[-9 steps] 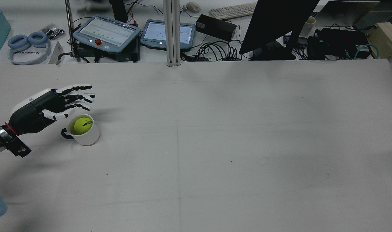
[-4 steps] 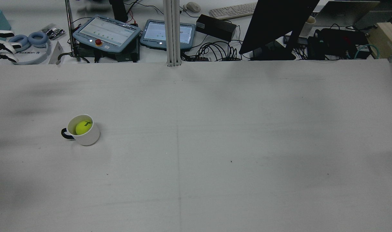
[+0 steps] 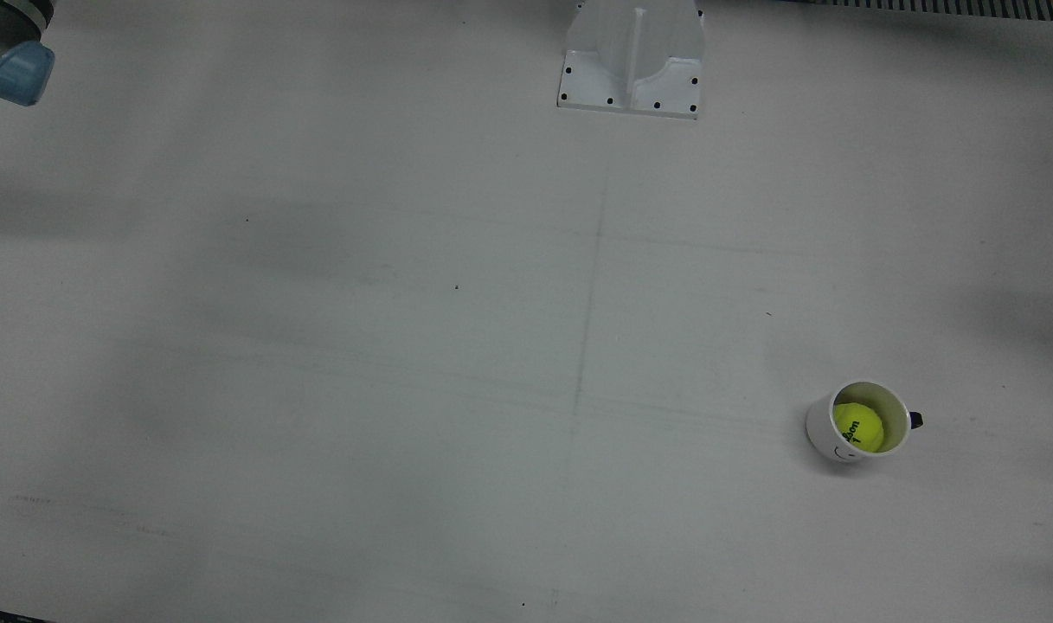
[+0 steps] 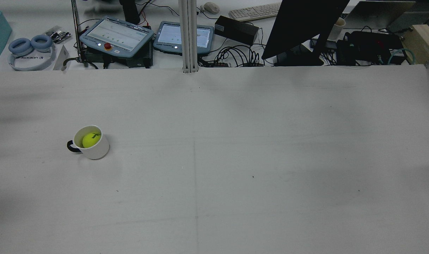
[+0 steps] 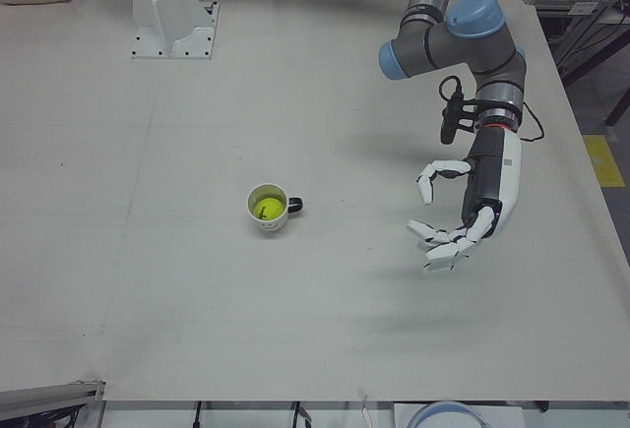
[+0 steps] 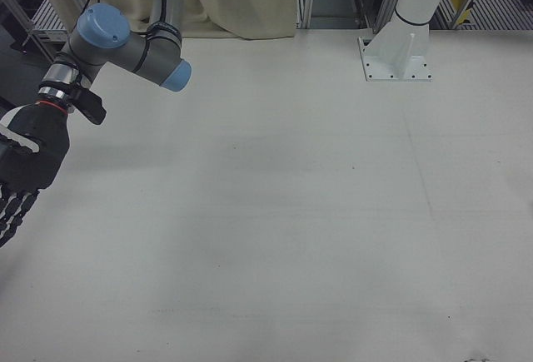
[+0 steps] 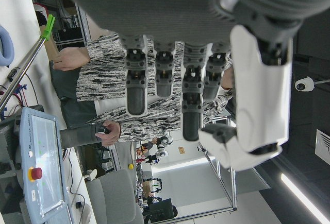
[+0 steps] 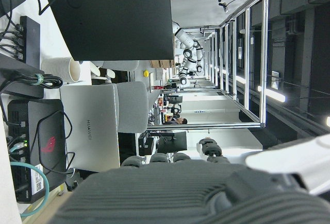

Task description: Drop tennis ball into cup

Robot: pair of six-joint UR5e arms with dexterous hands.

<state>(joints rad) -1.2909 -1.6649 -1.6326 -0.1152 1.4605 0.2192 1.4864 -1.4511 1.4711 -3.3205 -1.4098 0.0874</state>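
Matte white surface (image 4: pixel 235 141), faint scuffs, one seam line down middle. One white ceramic cup (image 4: pixel 94 150), round, dark handle, upright. One tennis ball (image 4: pixel 91 139), fuzzy yellow-green, black lettering, seated inside cup. Left hand (image 5: pixel 461 214) well apart from cup, raised off surface, fingers spread, grasping nothing. Right hand (image 6: pixel 23 171) at surface edge, fingers extended level, nothing held.

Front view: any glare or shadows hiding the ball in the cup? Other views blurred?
Front view: soft broad shadows on the table, no glare; the tennis ball reads clearly inside the cup. Rear view: the same, sharp. Left hand view: the left hand fills the frame, close and soft, with its fingers dark against a bright background. Right hand view: the right hand is a soft, grainy mass at the bottom.
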